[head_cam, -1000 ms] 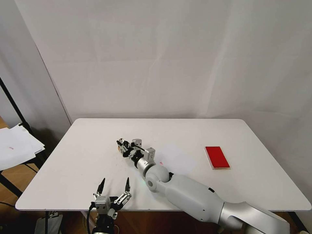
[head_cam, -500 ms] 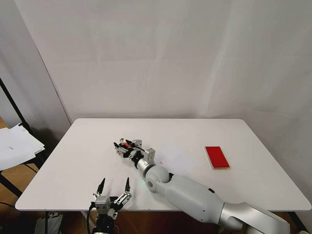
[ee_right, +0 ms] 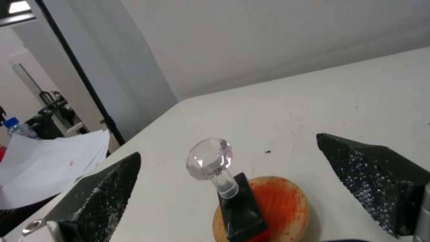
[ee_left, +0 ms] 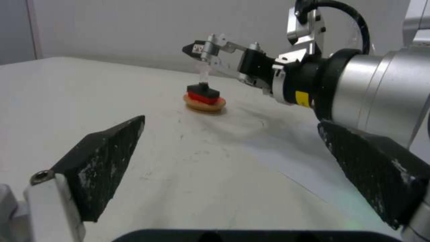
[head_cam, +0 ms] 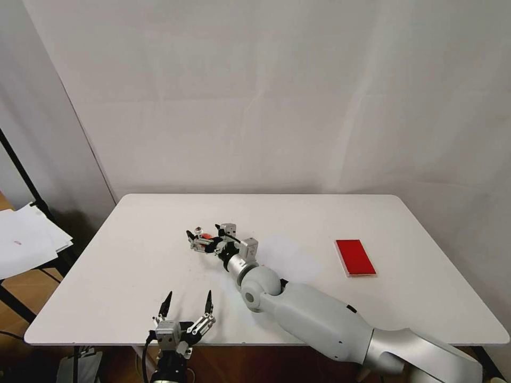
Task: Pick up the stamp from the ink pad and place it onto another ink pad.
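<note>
The right tool (head_cam: 196, 239) is out over the middle of the white desk (head_cam: 133, 266), and its two black fingers (ee_right: 376, 174) are spread wide apart, holding nothing. The little stamp (ee_right: 224, 181) stands between those fingers without touching them. It has a clear, shiny round knob on top and a black base at the bottom. The stamp sits on the small round ink pad (ee_right: 282, 205), which has an orange-red middle and a tan rim. From the left wrist view, the stamp (ee_left: 204, 92) stands up straight on that round pad (ee_left: 205, 104), and the right tool (ee_left: 210, 50) reaches in from the side at the height of the knob. The flat red ink pad (head_cam: 355, 257) with its thin white edge lies well apart, over on the right side of the desk, with nothing on it. The left tool (head_cam: 186, 306) is at the near edge of the desk, pointing up, and its fingers (ee_left: 103, 161) are spread apart too, holding nothing. Some white papers (head_cam: 26, 239) lie off to the left, beside the desk.
</note>
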### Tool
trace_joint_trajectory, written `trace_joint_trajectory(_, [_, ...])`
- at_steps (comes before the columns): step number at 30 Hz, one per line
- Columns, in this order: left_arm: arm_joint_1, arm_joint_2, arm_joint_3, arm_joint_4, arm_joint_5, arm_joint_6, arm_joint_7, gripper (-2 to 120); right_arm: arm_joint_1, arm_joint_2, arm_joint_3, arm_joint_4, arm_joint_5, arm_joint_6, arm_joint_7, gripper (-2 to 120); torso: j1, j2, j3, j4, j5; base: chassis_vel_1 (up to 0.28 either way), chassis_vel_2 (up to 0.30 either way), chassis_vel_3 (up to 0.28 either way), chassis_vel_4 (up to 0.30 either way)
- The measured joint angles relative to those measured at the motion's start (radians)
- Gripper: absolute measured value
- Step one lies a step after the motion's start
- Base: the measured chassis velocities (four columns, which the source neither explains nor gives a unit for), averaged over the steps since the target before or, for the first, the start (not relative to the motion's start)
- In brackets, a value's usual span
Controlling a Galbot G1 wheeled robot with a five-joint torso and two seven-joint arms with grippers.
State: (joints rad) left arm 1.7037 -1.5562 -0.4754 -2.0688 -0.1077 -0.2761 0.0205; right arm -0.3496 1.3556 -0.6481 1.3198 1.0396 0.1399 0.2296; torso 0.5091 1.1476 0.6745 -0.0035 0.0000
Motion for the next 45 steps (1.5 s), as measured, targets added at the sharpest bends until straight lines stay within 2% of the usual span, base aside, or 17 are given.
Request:
trace_joint_trajectory(5, [0.000,0.000,0.000,0.000,0.000,0.000,0.000,102,0.000,-0.046,0.038,0.070,0.005,-0.023,0.041,100,0.000,0.000,0.000,0.0003,0.0002,0.000,0.000,0.000,0.000])
trace_joint_trajectory(9, [0.000,0.000,0.000,0.000,0.000,0.000,0.000,102,-0.008,-0.183,0.114,0.240,0.027,-0.066,0.122,100,0.000,0.000,0.000,0.0000,0.0002,0.000,0.000,0.000,0.000])
trace_joint_trajectory(10, [0.000,0.000,0.000,0.000,0.000,0.000,0.000,102,-0.008,-0.183,0.114,0.240,0.027,-0.066,0.122,100,0.000,0.000,0.000,0.0000,0.0002,0.000,0.000,0.000,0.000])
trace_joint_trajectory(14, [0.000,0.000,0.000,0.000,0.000,0.000,0.000,102,-0.133,-0.336,0.261,0.445,-0.024,-0.118,0.206,100,0.000,0.000,0.000,-0.0002,0.0005,0.000,0.000,0.000,0.000])
trace_joint_trajectory(15, [0.000,0.000,0.000,0.000,0.000,0.000,0.000,102,-0.133,-0.336,0.261,0.445,-0.024,-0.118,0.206,100,0.000,0.000,0.000,-0.0002,0.0005,0.000,0.000,0.000,0.000])
trace_joint_trajectory(18, [0.000,0.000,0.000,0.000,0.000,0.000,0.000,102,-0.341,-0.454,0.411,0.562,-0.134,-0.111,0.209,100,0.000,0.000,0.000,0.0000,0.0007,0.000,0.000,0.000,0.000])
trace_joint_trajectory(19, [0.000,0.000,0.000,0.000,0.000,0.000,0.000,102,-0.341,-0.454,0.411,0.562,-0.134,-0.111,0.209,100,0.000,0.000,0.000,0.0000,0.0007,0.000,0.000,0.000,0.000])
trace_joint_trajectory(21, [0.000,0.000,0.000,0.000,0.000,0.000,0.000,102,-0.531,-0.520,0.537,0.628,-0.239,-0.083,0.191,100,0.000,0.000,0.000,-0.0003,0.0008,0.000,0.000,0.000,0.000])
trace_joint_trajectory(22, [0.000,0.000,0.000,0.000,0.000,0.000,0.000,102,-0.531,-0.520,0.537,0.628,-0.239,-0.083,0.191,100,0.000,0.000,0.000,-0.0003,0.0008,0.000,0.000,0.000,0.000])
trace_joint_trajectory(24, [0.000,0.000,0.000,0.000,0.000,0.000,0.000,102,-0.702,-0.551,0.673,0.701,-0.318,-0.064,0.191,100,0.000,0.000,0.000,-0.0005,0.0009,0.000,0.000,0.000,0.000])
trace_joint_trajectory(27, [0.000,0.000,0.000,0.000,0.000,0.000,0.000,102,-0.961,-0.538,0.853,0.839,-0.454,-0.077,0.231,100,0.000,0.000,0.000,-0.0002,0.0006,0.000,0.000,0.000,0.000])
trace_joint_trajectory(28, [0.000,0.000,0.000,0.000,0.000,0.000,0.000,102,-0.961,-0.538,0.853,0.839,-0.454,-0.077,0.231,100,0.000,0.000,0.000,-0.0002,0.0006,0.000,0.000,0.000,0.000])
trace_joint_trajectory(31, [0.000,0.000,0.000,0.000,0.000,0.000,0.000,102,-1.201,-0.475,0.973,0.958,-0.602,-0.083,0.252,100,0.000,0.000,0.000,-0.0003,-0.0006,0.000,0.000,0.000,0.000])
trace_joint_trajectory(32, [0.000,0.000,0.000,0.000,0.000,0.000,0.000,102,-1.201,-0.475,0.973,0.958,-0.602,-0.083,0.252,100,0.000,0.000,0.000,-0.0003,-0.0006,0.000,0.000,0.000,0.000])
trace_joint_trajectory(36, [0.000,0.000,0.000,0.000,0.000,0.000,0.000,102,-1.374,-0.392,1.022,0.985,-0.743,-0.004,0.245,100,0.000,0.000,0.000,-0.0004,0.0000,0.000,0.000,0.000,0.000])
trace_joint_trajectory(39, [0.000,0.000,0.000,0.000,0.000,0.000,0.000,102,-1.471,-0.330,1.025,0.969,-0.877,0.082,0.200,100,0.000,0.000,0.000,-0.0002,-0.0003,0.000,0.000,0.000,0.000])
trace_joint_trajectory(45, [0.000,0.000,0.000,0.000,0.000,0.000,0.000,102,-1.481,-0.274,0.992,0.929,-0.916,0.115,0.179,100,0.000,0.000,0.000,0.0000,-0.0003,0.000,0.000,0.000,0.000])
